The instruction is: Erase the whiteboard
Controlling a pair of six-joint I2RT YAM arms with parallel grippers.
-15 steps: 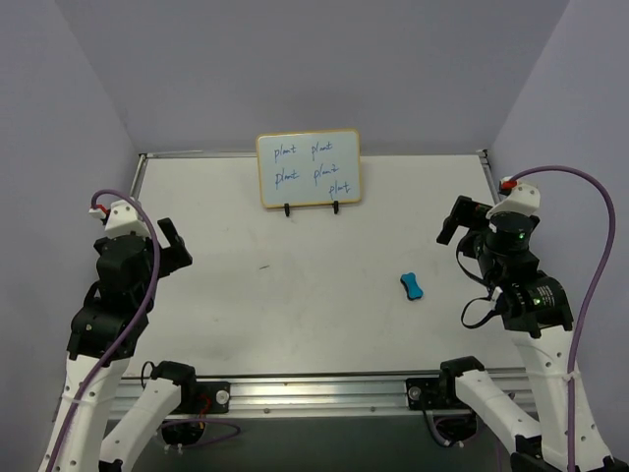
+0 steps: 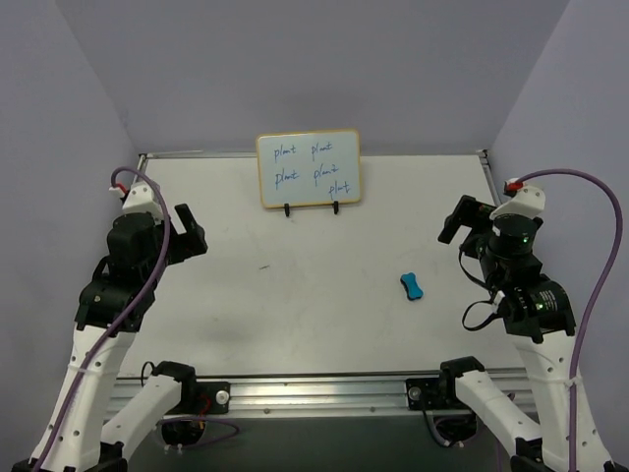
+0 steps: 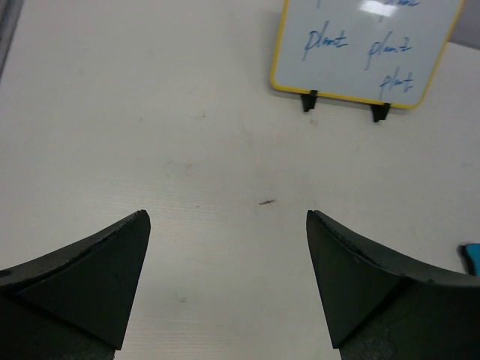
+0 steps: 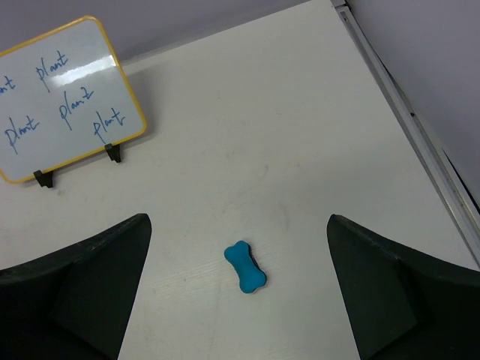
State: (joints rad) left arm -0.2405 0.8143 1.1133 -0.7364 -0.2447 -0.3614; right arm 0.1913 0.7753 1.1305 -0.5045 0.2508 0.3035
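The whiteboard (image 2: 309,168) is seen as a small white rectangle with rounded corners and a thin yellow frame. It is propped upright on two black feet (image 2: 286,209) at the far middle of the table (image 2: 295,315). The word "plant" is written on it five times in blue, twice in the top row, twice in the second row, and once more at the lower right. The left gripper (image 3: 226,215) is held above the left side of the table with its jaws spread wide and nothing between them. The whiteboard is found ahead of it and to its right, well apart. A blue bone-shaped eraser (image 2: 412,286) is seen lying flat on the table right of centre. The right gripper (image 4: 238,217) is likewise held wide open and empty over the right side, with the whiteboard well apart, ahead and to its left.
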